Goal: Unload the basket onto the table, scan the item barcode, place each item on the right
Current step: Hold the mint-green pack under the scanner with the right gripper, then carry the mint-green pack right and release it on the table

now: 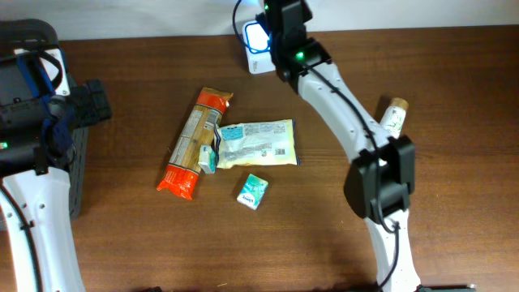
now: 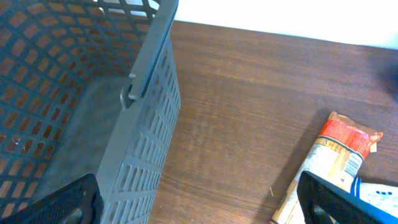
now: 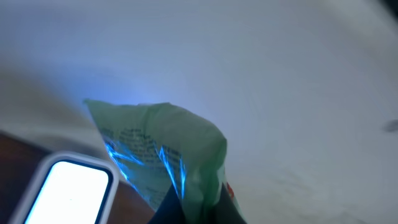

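Right tool (image 3: 199, 208) at far edge of worktop (image 1: 405, 65), pressed together, pinching a pale green packet (image 3: 165, 152). Packet held up just above and beside the white scanner (image 3: 68, 190), whose face glows bright; blue light streaks across the packet's printed side. Overhead: scanner (image 1: 258, 39) partly hidden under right arm, packet itself not visible there.

Left tool (image 2: 199, 205) spread wide, holding nothing, hanging over the rim of the grey mesh basket (image 2: 74, 93) at left side of worktop.

Mid-worktop: long orange pasta-type bag (image 1: 193, 144), pale yellow pouch (image 1: 258, 143) touching it, small teal-white box (image 1: 253, 191) just below the pouch. Bottle with cork-coloured cap (image 1: 394, 115) near right arm, well apart from the rest.
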### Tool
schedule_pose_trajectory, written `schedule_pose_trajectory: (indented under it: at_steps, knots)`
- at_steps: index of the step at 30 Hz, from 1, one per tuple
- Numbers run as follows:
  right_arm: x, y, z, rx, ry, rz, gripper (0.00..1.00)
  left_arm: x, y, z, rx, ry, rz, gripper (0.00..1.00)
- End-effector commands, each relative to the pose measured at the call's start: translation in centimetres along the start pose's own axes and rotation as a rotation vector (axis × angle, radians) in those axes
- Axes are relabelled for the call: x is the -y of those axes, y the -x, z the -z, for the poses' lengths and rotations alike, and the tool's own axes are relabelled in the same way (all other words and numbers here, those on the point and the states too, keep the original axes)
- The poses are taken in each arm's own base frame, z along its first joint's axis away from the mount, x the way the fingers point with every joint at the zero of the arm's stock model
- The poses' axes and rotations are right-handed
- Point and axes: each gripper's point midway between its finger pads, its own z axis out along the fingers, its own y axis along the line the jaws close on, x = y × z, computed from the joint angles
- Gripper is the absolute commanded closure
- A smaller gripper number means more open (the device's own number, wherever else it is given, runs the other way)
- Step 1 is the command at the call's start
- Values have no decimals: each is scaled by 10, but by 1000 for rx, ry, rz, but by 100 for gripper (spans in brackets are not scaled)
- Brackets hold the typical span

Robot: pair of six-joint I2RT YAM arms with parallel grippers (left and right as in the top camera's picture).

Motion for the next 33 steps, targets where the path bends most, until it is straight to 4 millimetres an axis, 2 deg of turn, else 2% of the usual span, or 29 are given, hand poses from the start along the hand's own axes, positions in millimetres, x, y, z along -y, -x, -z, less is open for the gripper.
schedule_pose_trajectory:
  at_steps: [1,3,6,12,14,15,16,17,18,19,21,22,23,24,25,27,28,29,33]
  knots:
    - [-20,-16,-20,1,-22,145,96,-3,4,3,14,10,13,1]
    - [-42,-41,-36,-28,-4,186,96,-3,4,3,14,10,13,1]
    - [-56,-58,-44,-47,11,214,96,-3,4,3,14,10,13,1]
    - [-53,-52,-42,-33,2,207,96,-3,4,3,14,10,13,1]
    - [-37,-32,-32,-7,-13,190,96,-3,4,3,14,10,13,1]
    - [-28,-19,-23,5,-16,185,96,-3,4,3,14,10,13,1]
    - [-12,0,0,-6,2,129,96,-3,4,3,14,10,13,1]
    - [-9,6,11,-16,41,86,96,-3,4,3,14,10,13,1]
    - [-8,13,31,-31,137,16,96,-3,4,3,14,10,13,1]
    - [-9,17,54,-59,241,-67,96,-3,4,3,14,10,13,1]
    - [7,14,100,-170,326,-234,96,-3,4,3,14,10,13,1]
    - [14,9,130,-247,397,-330,96,-3,4,3,14,10,13,1]
    - [16,0,155,-320,477,-390,96,-3,4,3,14,10,13,1]
    - [23,-21,181,-437,573,-465,96,-3,4,3,14,10,13,1]
    - [37,-56,191,-571,615,-507,96,-3,4,3,14,10,13,1]
    - [56,-111,185,-764,559,-623,96,-3,4,3,14,10,13,1]
    - [63,-147,178,-859,522,-670,96,-3,4,3,14,10,13,1]
    - [64,-173,173,-923,502,-692,96,-3,4,3,14,10,13,1]
    - [45,-271,142,-1032,437,-764,96,-3,4,3,14,10,13,1]
